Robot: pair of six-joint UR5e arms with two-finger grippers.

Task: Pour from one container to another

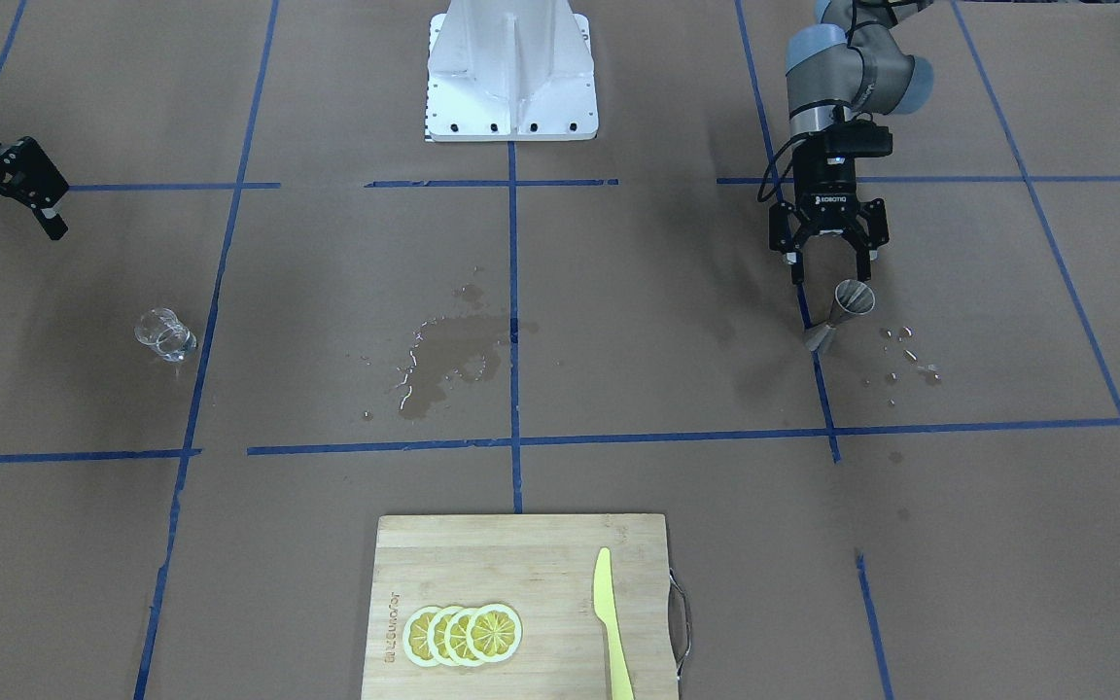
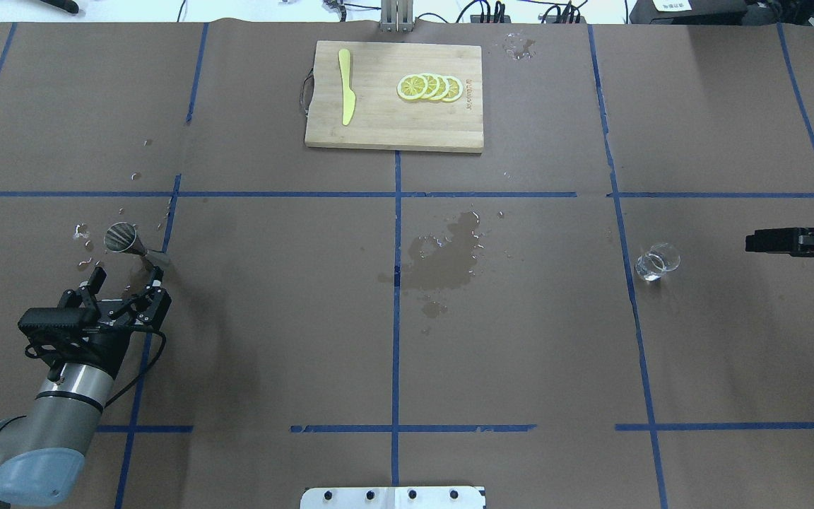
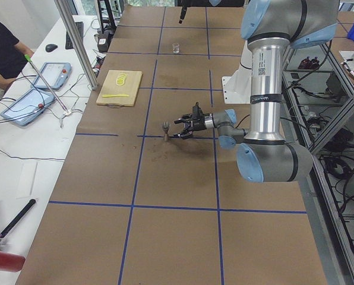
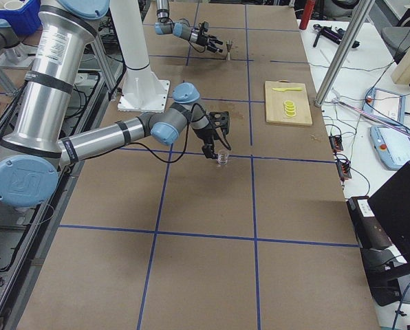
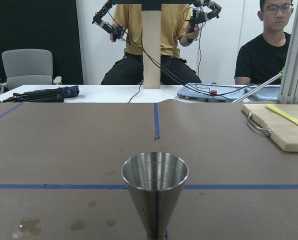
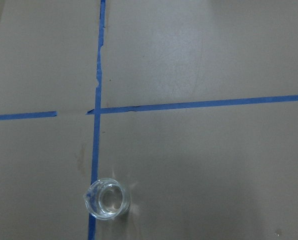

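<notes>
Hovering our left gripper just beside the steel jigger, we have its jaws spread wide and empty. The jigger stands upright on the brown table among scattered drops. Our right gripper also gapes, holding nothing, apart from the small clear glass, which stands next to a blue tape line.

Bamboo board and a spill on the taped brown table.
A rectangular bamboo cutting board with a metal handle lies at the far middle edge of the brown paper table cover. On its left part lies a yellow plastic knife, to the right a row of overlapping lemon slices. A dark wet stain spreads mid-table beside crossing blue tape lines.
</notes>
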